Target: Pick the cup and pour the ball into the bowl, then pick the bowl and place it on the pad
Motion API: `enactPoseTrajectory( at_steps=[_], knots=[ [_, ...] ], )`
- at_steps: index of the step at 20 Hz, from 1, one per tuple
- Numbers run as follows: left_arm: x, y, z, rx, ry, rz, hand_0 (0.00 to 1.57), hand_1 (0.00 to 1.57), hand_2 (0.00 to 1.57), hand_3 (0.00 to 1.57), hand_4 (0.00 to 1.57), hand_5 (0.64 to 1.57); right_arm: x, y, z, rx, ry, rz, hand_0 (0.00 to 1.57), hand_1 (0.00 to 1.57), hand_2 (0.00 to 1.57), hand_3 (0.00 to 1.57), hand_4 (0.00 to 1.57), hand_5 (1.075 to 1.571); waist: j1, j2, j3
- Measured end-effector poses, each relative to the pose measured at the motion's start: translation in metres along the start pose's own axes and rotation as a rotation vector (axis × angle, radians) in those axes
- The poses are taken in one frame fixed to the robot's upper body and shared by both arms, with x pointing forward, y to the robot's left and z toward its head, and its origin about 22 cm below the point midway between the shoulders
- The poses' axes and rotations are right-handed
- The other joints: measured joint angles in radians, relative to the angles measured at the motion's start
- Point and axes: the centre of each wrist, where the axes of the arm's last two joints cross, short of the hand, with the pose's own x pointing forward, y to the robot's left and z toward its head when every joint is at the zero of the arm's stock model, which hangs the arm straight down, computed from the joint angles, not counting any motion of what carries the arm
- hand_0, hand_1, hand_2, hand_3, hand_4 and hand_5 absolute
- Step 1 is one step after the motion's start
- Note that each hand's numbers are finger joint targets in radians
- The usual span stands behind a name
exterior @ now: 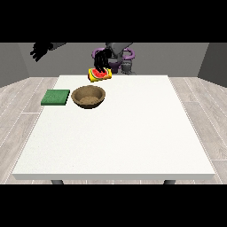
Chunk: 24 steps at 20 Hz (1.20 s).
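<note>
Up in the air, the hand at the view's right tilts the cup it holds.

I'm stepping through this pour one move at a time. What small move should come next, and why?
Probably keep tipping the cup, already up by the bowl, until the ball drops in. The black hand holds the cup up in the air, the bowl sits just in front of it, and the green pad waits beside the bowl.
</note>
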Motion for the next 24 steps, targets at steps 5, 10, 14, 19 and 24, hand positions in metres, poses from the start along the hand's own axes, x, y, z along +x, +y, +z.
enactPoseTrajectory(
  at_steps=[5, 10, 14, 19, 24],
  knots=[
    [0.014, 0.014, 0.01, -0.015, -0.069, -0.072, 0.0, 0.0, 1.06, 1.55, 1.11, 1.57, 0.0, -0.003, -0.003, -0.028, -0.006, -0.004, 0.0, 0.0, 0.0, 0.05, 0.71, 1.548, 0.025, -0.004, -0.0004],
    [-0.003, 0.027, 0.004, 0.029, -0.052, 0.061, 0.8, 0.8, 1.57, 1.56, 1.17, 1.561, 0.007, -0.01, -0.004, -0.079, 0.003, -0.002, 0.0, 0.0, 0.0, 0.05, 0.71, 1.548, 0.087, -0.023, -0.0015],
    [-0.032, 0.036, -0.002, 0.063, -0.001, 0.387, 0.8, 0.8, 1.19, 0.88, 1.3, 1.555, 0.012, -0.025, 0.002, -0.152, -0.001, 0.002, 0.0, 0.0, 0.0, 0.11, 0.76, 1.556, 0.171, -0.019, -0.0038],
    [-0.081, 0.063, -0.015, 0.125, 0.107, 0.884, 0.0, 0.0, 0.0, 0.0, 1.15, 1.568, 0.013, -0.026, 0.001, -0.212, -0.016, -0.004, 0.0, 0.0, 0.0, 0.0, 0.78, 1.556, 0.262, 0.0, -0.0111],
    [-0.136, 0.086, -0.021, 0.158, 0.133, 1.35, 0.0, 0.0, 0.0, 0.0, 1.05, 1.567, 0.002, -0.023, 0.004, -0.267, -0.015, -0.011, 0.0, 0.0, 0.0, 0.0, 0.78, 1.56, 0.339, 0.045, -0.012]
  ],
)
